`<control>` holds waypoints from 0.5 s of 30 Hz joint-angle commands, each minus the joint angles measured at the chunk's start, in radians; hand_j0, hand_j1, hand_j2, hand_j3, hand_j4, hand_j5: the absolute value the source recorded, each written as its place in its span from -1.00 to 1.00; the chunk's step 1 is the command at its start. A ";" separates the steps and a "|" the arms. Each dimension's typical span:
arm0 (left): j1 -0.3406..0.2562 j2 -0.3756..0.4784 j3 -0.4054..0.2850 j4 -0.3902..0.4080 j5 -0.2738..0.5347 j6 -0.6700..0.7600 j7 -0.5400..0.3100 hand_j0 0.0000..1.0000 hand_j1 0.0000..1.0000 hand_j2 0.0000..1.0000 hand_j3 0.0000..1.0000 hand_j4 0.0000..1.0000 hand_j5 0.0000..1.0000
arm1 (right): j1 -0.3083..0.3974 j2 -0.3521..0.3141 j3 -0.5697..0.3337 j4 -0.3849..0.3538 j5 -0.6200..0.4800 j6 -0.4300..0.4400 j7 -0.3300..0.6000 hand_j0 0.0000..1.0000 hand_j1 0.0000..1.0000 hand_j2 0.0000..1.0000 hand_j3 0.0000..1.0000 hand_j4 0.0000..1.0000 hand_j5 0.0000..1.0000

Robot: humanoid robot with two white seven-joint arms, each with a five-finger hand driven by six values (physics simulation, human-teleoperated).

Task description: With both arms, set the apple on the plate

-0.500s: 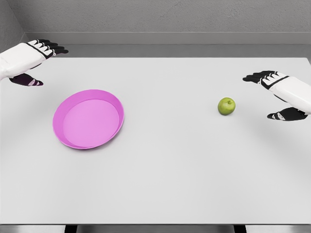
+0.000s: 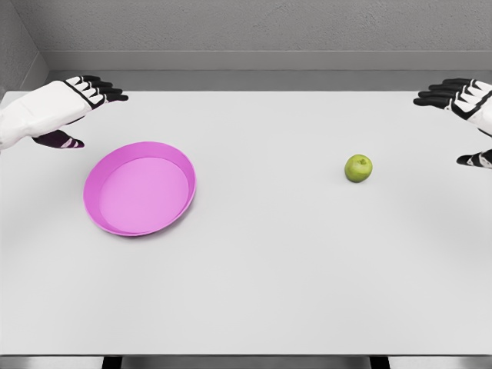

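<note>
A small green apple [image 2: 358,167] sits on the white table, right of centre. A round pink plate [image 2: 140,188] lies to the left with nothing in it. My left hand [image 2: 84,111] hovers above and behind the plate's left rim, fingers spread, holding nothing. Up at the far right edge my right hand [image 2: 460,115] is partly cut off by the frame, fingers spread, well to the right of and above the apple.
The white table [image 2: 261,277] fills most of the view, its front edge near the bottom. A grey wall runs along the back.
The right hand has risen and drawn back toward the right edge, away from the apple. The left hand has shifted slightly right, nearer the plate. Apple and plate are unmoved.
</note>
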 commanded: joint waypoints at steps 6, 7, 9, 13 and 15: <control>0.000 0.001 0.001 -0.003 0.006 0.001 0.000 1.00 1.00 1.00 1.00 1.00 1.00 | -0.002 0.005 -0.002 0.002 -0.007 0.000 0.000 1.00 1.00 1.00 1.00 1.00 1.00; 0.000 0.001 0.001 -0.003 0.006 0.001 0.000 1.00 1.00 1.00 1.00 1.00 1.00 | -0.002 0.005 -0.004 0.002 -0.007 0.000 0.002 1.00 1.00 1.00 1.00 1.00 1.00; 0.002 0.001 0.001 -0.003 0.006 0.001 0.000 1.00 1.00 1.00 1.00 1.00 1.00 | 0.000 0.005 -0.019 0.002 -0.007 0.000 0.002 1.00 1.00 1.00 1.00 1.00 1.00; 0.003 0.001 0.001 -0.003 0.006 0.001 0.000 1.00 1.00 1.00 1.00 1.00 1.00 | 0.002 0.005 -0.021 0.000 -0.007 0.000 0.002 1.00 1.00 1.00 1.00 1.00 1.00; 0.003 0.001 0.001 -0.015 0.004 0.001 0.000 1.00 1.00 1.00 1.00 1.00 1.00 | 0.002 0.005 -0.019 0.000 -0.007 0.000 0.002 1.00 1.00 1.00 1.00 1.00 1.00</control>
